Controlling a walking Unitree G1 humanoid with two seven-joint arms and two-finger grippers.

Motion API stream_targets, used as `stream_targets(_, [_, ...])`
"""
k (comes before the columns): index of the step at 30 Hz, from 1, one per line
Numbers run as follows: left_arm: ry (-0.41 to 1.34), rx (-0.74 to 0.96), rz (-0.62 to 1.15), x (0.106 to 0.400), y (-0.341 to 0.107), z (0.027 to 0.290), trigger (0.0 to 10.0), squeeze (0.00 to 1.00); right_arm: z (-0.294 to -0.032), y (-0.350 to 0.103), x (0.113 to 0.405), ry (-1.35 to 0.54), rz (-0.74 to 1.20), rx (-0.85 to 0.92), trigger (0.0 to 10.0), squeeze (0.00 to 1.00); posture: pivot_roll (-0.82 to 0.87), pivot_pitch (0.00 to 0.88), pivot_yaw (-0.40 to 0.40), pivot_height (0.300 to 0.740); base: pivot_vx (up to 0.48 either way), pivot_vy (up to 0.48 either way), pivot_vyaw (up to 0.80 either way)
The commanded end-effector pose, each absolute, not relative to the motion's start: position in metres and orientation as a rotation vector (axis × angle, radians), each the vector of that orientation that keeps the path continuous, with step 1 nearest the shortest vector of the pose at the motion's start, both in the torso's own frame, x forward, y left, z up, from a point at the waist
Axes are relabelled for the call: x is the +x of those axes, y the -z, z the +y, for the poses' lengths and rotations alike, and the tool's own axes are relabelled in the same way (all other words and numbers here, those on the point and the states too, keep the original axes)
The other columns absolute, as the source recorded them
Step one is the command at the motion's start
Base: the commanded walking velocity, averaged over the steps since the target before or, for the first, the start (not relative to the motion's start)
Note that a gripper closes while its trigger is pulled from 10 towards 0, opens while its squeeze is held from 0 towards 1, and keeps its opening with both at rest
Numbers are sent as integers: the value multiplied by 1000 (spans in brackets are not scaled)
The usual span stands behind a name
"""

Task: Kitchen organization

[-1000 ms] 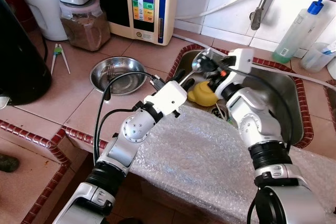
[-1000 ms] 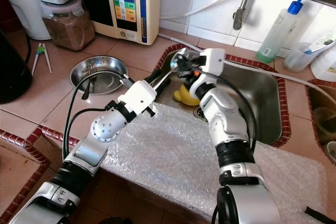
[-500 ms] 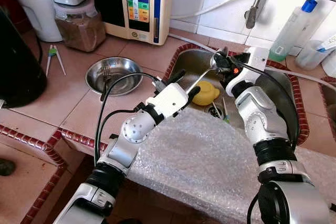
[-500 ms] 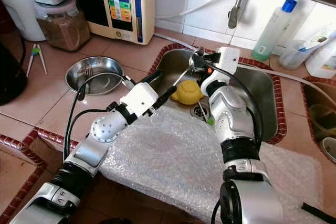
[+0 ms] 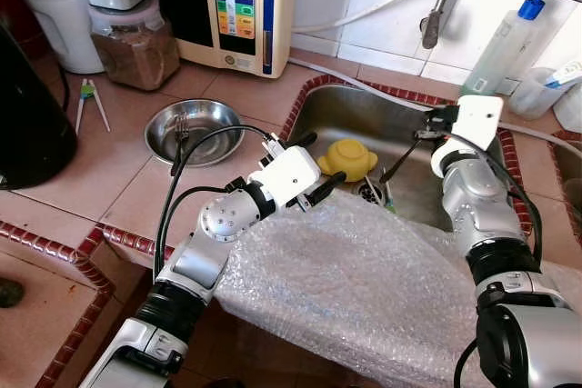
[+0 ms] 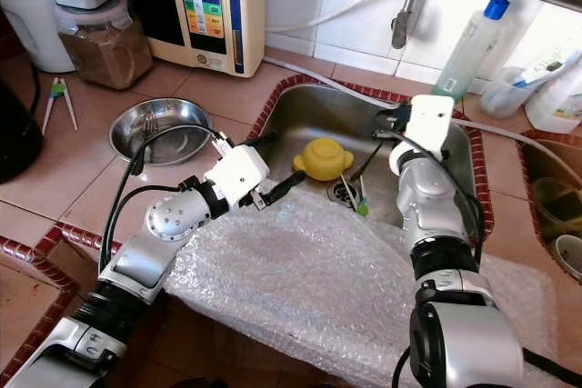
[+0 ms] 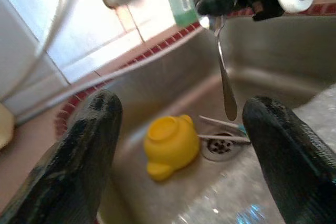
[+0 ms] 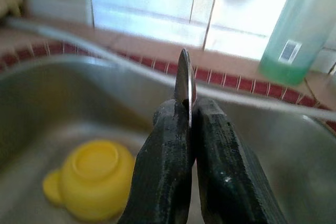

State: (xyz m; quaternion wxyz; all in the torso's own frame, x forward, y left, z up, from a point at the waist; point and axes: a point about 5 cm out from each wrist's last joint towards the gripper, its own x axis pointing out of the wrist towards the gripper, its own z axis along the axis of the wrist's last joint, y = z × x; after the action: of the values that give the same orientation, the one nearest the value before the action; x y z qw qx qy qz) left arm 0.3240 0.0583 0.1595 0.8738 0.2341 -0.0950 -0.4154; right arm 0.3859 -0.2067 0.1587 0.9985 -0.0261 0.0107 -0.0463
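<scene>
A steel spoon (image 5: 400, 157) hangs over the steel sink (image 5: 341, 106). My right gripper (image 5: 429, 121) is shut on its bowl end, and the handle points down toward the drain. In the right wrist view the spoon (image 8: 184, 85) stands edge-on between the closed fingers (image 8: 163, 156). A yellow cup (image 5: 350, 158) lies upside down on the sink floor, left of the drain. My left gripper (image 5: 316, 166) is open at the sink's front left edge, facing the cup (image 7: 170, 142) with nothing between its fingers (image 7: 86, 145).
A steel bowl (image 5: 194, 130) holding a fork sits on the tiled counter left of the sink. Bubble wrap (image 5: 364, 270) covers the front counter edge. A green soap bottle (image 5: 509, 43) and a faucet (image 5: 435, 15) stand behind the sink. Jars and an appliance line the back left.
My right gripper has carried the spoon from above the yellow cup rightward across the sink. The left gripper has stayed near the sink's front left edge.
</scene>
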Motion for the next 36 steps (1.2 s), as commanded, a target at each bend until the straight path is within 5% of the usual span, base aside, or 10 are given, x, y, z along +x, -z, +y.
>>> stream_targets(1, [898, 494, -172, 321, -157, 58, 10000, 1000, -213, -149, 382, 111, 55, -82, 0, 0, 42, 110, -56, 740, 0, 0, 0])
stream_targets(2, [913, 504, -144, 320, -154, 60, 10000, 1000, -211, -141, 381, 100, 92, -88, 0, 0, 38, 109, -55, 740, 0, 0, 0])
stream_targets(3, [922, 509, -135, 320, -153, 60, 10000, 1000, -211, -139, 381, 97, 108, -89, 2745, 0, 38, 109, -55, 740, 0, 0, 0])
stream_targets(4, [922, 509, -135, 320, -153, 60, 10000, 1000, -211, -139, 381, 97, 108, -89, 2745, 0, 38, 109, -55, 740, 0, 0, 0])
stream_targets(5, [944, 527, -110, 319, -150, 60, 10000, 1000, -210, -132, 380, 82, 156, -91, 10000, 102, 37, 107, -54, 740, 0, 0, 0])
stream_targets(6, [947, 530, -107, 319, -149, 60, 10000, 1000, -210, -131, 380, 82, 160, -92, 10000, 102, 37, 107, -54, 740, 0, 0, 0])
stream_targets(7, [948, 531, -107, 318, -149, 60, 10000, 1000, -210, -131, 380, 88, 160, -91, 10000, 424, 36, 107, -55, 740, 0, 0, 0])
stream_targets(8, [950, 528, -103, 318, -149, 60, 10000, 1000, -211, -131, 380, 93, 163, -81, 10000, 1000, 35, 107, -56, 740, 0, 0, 0])
stream_targets(36, [916, 482, -17, 318, -167, 81, 10000, 1000, -198, -141, 385, -21, 97, 57, 10000, 1000, 48, 92, -60, 740, 0, 0, 0])
